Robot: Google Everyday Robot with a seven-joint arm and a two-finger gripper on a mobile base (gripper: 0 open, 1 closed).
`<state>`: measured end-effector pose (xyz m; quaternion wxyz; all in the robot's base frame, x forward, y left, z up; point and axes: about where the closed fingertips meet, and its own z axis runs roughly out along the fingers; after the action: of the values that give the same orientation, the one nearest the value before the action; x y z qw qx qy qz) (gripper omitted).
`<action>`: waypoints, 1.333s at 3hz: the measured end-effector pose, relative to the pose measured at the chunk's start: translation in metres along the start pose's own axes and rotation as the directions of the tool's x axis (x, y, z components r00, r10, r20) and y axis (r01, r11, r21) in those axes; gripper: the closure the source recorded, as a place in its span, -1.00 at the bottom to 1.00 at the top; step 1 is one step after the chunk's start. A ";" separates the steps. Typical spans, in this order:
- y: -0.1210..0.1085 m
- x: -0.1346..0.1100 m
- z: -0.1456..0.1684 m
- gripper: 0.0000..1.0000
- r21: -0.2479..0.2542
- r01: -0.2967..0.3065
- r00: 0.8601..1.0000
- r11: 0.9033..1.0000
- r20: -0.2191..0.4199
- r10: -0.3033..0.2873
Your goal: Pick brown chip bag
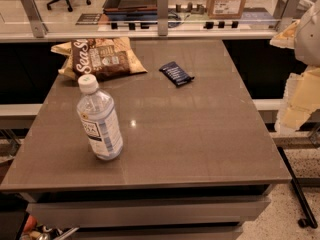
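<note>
Crinkled dark-brown chip bag (pixel 100 58), tan edges: far-left corner of grey table (pixel 200 134), long axis left-right. Cream gripper (pixel 299 99) off table's right side, well apart; bag lies leftward across tabletop. Gripper opening: cannot tell.

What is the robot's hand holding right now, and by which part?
Nothing visible: the hand is beyond the right edge of the table, far from the brown chip bag lying at its far left corner.

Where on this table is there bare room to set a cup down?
Bare: the whole right half and front, between the water bottle and the table edge. Crowded: far side, around the brown chip bag and navy wrapper. The gripper hangs beyond the right edge.
</note>
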<state>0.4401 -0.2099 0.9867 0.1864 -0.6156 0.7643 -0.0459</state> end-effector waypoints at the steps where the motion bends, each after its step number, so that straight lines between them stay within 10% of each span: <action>1: -0.004 -0.015 0.001 -1.00 0.044 0.099 0.993 0.994 0.061 -0.102; 2: -0.019 -0.038 0.007 -1.00 0.123 0.204 0.968 0.971 0.122 -0.219; 4: -0.053 -0.103 0.038 -1.00 0.287 0.233 0.921 0.929 0.240 -0.306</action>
<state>0.5197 -0.1182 0.9913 0.3615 -0.6870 0.6252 -0.0803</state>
